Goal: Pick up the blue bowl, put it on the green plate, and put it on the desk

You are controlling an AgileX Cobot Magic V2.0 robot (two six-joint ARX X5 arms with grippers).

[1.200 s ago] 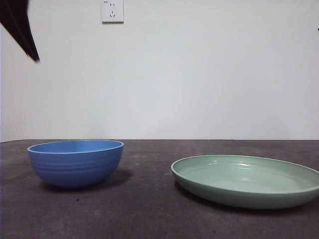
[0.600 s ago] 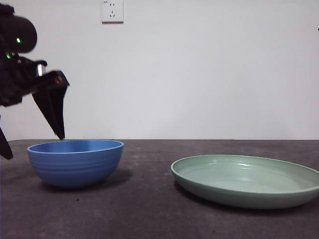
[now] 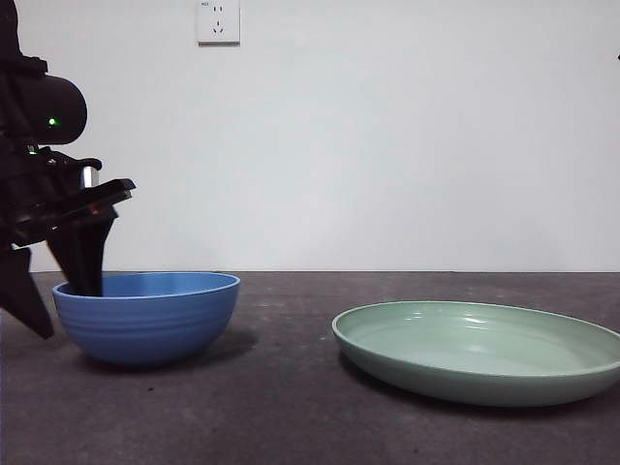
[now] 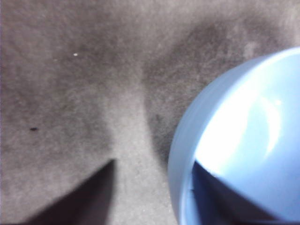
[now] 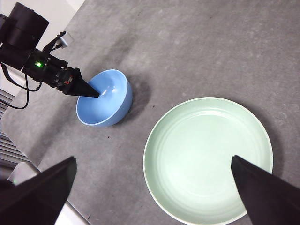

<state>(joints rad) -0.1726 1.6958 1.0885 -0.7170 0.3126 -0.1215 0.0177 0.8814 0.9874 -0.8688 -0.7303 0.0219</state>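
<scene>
The blue bowl [image 3: 145, 320] stands on the desk [image 3: 291, 417] at the left. To its right lies the green plate [image 3: 480, 354], with nothing on it. My left gripper [image 3: 66, 310] is open and straddles the bowl's left rim: one jaw dips inside the bowl, the other hangs outside its wall. The left wrist view shows that rim [image 4: 183, 140] between the jaws, not clamped. My right gripper [image 5: 153, 159] hovers open high over the table, looking down on the bowl [image 5: 105, 98], the plate [image 5: 206, 157] and the left gripper [image 5: 83, 89].
A white wall with a socket [image 3: 218, 21] stands behind the desk. Bare tabletop [image 5: 197, 51] lies between bowl and plate and beyond them. The desk's edge [image 5: 33, 136] runs close to the bowl on the left arm's side.
The left arm came down from the top-left corner to the bowl. Its inner jaw dropped from just above the rim to inside the bowl. Bowl and plate have not moved.
</scene>
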